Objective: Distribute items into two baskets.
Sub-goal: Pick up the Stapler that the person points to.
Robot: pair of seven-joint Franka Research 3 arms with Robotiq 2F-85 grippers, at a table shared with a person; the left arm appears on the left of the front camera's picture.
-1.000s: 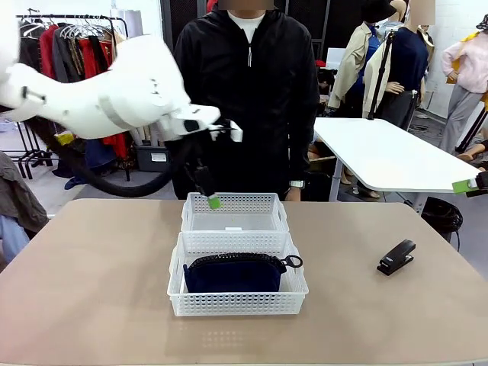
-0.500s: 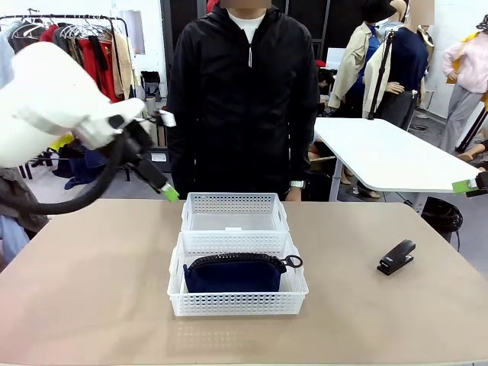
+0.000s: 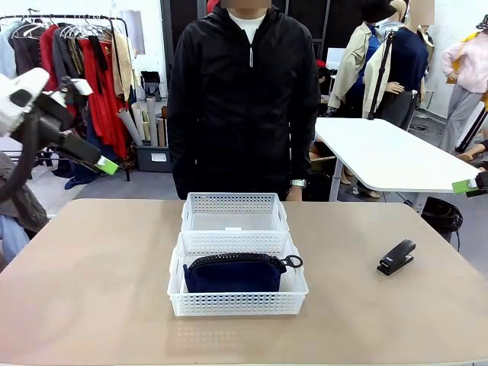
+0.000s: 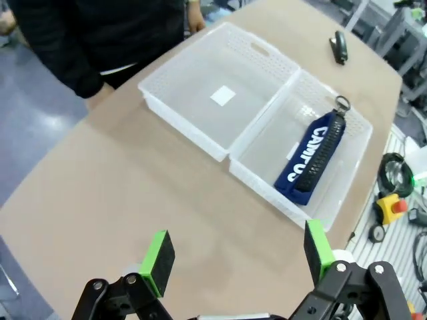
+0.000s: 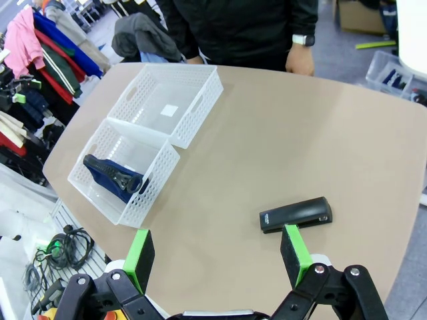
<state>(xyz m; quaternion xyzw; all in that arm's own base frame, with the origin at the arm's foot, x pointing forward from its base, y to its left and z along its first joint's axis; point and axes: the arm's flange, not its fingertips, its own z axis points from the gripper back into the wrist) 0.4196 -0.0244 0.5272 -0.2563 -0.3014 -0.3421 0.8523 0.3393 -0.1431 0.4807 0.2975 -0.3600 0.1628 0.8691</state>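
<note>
Pouch (image 3: 236, 274) lies zipper-up inside the near basket (image 3: 238, 303) — 1 of 2 white baskets on the worktop (image 3: 99, 267). Far basket (image 3: 235, 201) touches its back wall, a white label (image 3: 233, 228) on its floor. Stapler (image 3: 397, 257) rests well to the near basket's right. Left pincer (image 4: 237, 257) hangs high off its left, jaws apart; right pincer (image 5: 217, 257) — jaws apart too — hovers farther right, past the stapler.

Pouch (image 3: 235, 274) in near basket (image 3: 236, 303), stapler (image 3: 397, 257) outside

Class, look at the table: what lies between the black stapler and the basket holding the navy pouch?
Only bare tabletop separates the stapler from that basket, plain in the front view and the right wrist view.
</note>
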